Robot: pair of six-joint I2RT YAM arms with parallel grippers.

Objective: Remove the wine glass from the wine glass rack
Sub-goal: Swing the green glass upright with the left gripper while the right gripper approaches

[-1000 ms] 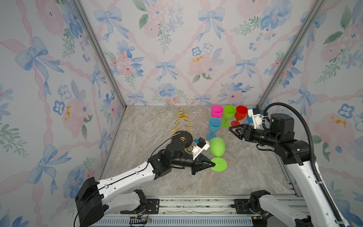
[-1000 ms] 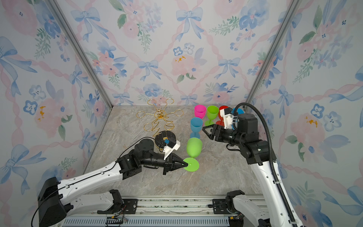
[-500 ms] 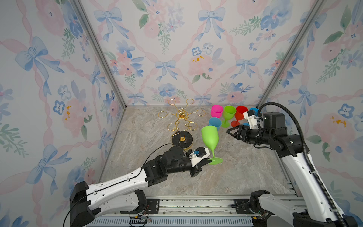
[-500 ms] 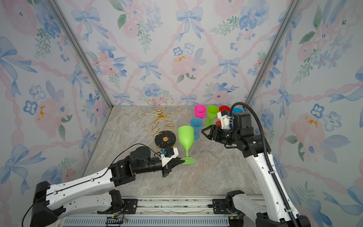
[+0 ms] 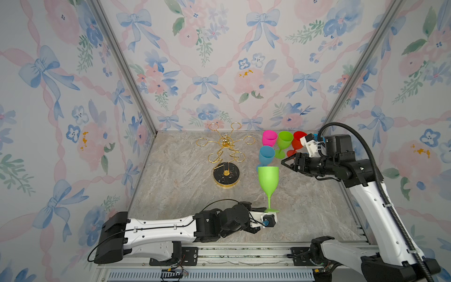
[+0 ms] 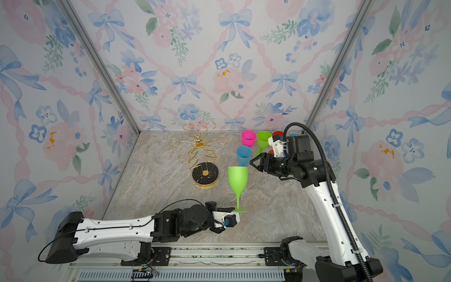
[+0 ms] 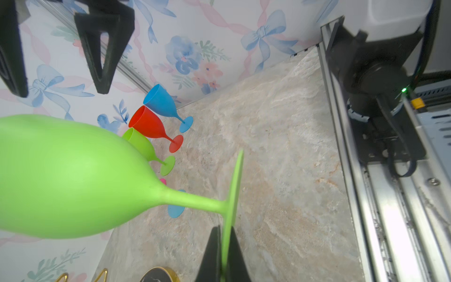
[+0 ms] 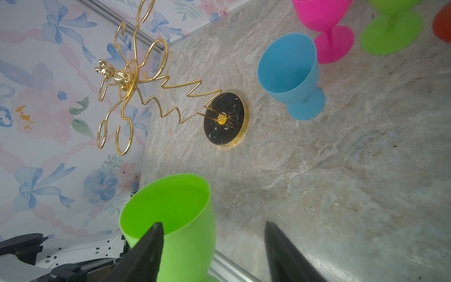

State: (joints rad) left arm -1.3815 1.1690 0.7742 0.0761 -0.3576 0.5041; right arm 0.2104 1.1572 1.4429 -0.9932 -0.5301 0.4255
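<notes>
left gripper (image 7: pixel 225 236) clamps the foot of the green wine glass (image 5: pixel 268 179), upright near the desk's front edge, clear of the wine glass rack (image 5: pixel 225 156); right gripper (image 5: pixel 288 163) hangs open beside its bowl

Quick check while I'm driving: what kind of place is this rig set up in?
Most likely a staged robot test booth, not a real home: floral wallpaper panels in bare aluminium framing, a marble-look tabletop, and both arms mounted on a metal rail at its front edge.
</notes>
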